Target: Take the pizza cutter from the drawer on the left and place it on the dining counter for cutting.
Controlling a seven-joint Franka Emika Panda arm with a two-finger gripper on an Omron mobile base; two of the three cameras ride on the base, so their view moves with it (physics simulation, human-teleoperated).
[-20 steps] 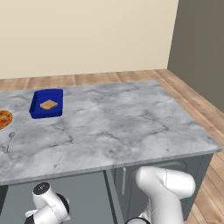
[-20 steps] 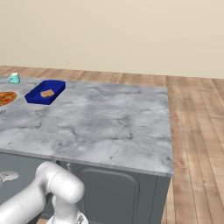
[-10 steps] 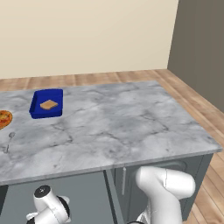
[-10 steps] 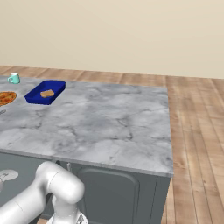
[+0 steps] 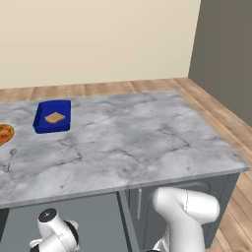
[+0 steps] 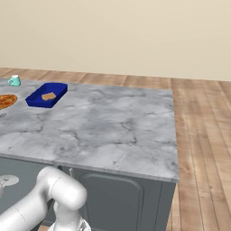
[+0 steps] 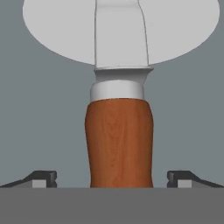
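Note:
The pizza cutter (image 7: 119,140) lies close before the hand in the hand view, its reddish-brown handle pointing at me and its round silver wheel blade (image 7: 179,30) at the top. It rests on the flat dark grey floor of the drawer (image 7: 43,109). My gripper (image 7: 113,179) is open, one fingertip on each side of the handle with wide gaps, touching nothing. The dining counter (image 5: 138,138) (image 6: 113,126) has a grey-white veined marble top above the arm, which reaches down below its front edge.
On the marble top's left stand a blue tray (image 5: 52,117) (image 6: 46,95) holding a piece of bread, a pizza (image 5: 4,133) (image 6: 5,100), a slim spoon (image 5: 11,156) and a teal mug (image 6: 15,80). Dark cabinet doors (image 6: 122,203) sit under the counter. Wooden floor lies to the right.
The arm's wrist has sunk slightly lower below the counter's front edge. Nothing on the counter has moved.

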